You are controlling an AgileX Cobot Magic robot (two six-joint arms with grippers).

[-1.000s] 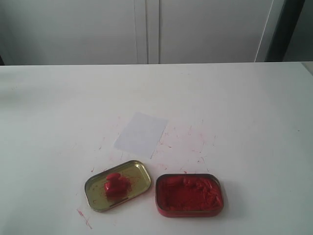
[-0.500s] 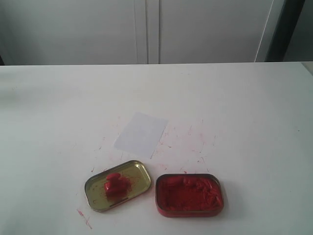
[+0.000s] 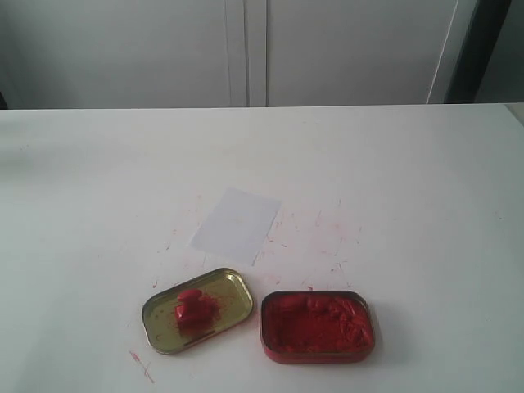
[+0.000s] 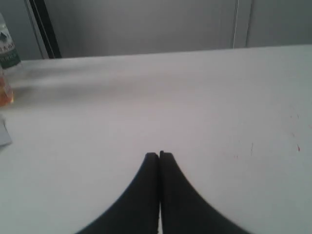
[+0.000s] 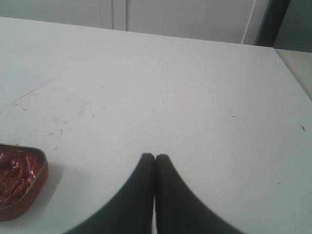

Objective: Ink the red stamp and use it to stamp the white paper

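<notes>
Looks not started: stamp (image 3: 191, 309) sits in lid (image 3: 233, 286) beside tin (image 3: 318, 356), paper (image 3: 237, 223) shows no imprint I can see, left gripper (image 4: 159, 156) and right gripper (image 5: 155, 157) both clenched empty.

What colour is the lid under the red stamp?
Gold with red smears; the lid shows best in the exterior view.

closed left tool (image 4: 159, 155) over bare white tabletop (image 4: 209, 107)

Gold lid (image 3: 231, 293) beside red paste tin (image 3: 318, 326)
</notes>
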